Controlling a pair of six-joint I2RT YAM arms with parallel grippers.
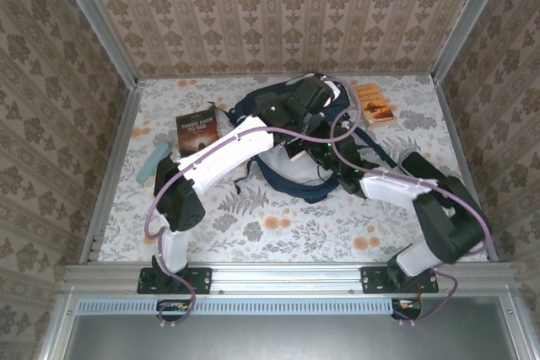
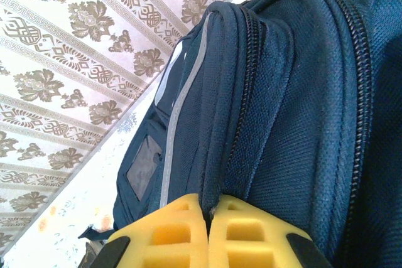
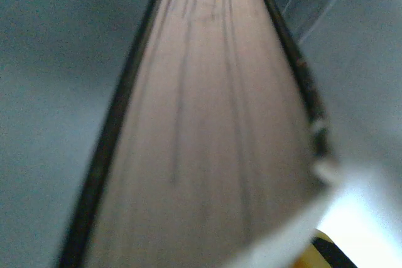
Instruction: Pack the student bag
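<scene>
On a floral table (image 1: 278, 225), left gripper (image 2: 206, 213) pinches the student bag (image 2: 295, 111) while right gripper (image 1: 300, 151) clamps a book (image 3: 207, 123) inside it.

Navy student bag (image 2: 301, 123) is showing thin grey-white striping.
The table (image 1: 278, 225) is wearing orange-flowered print; the book (image 3: 213, 123) is showing cream pages.
</scene>
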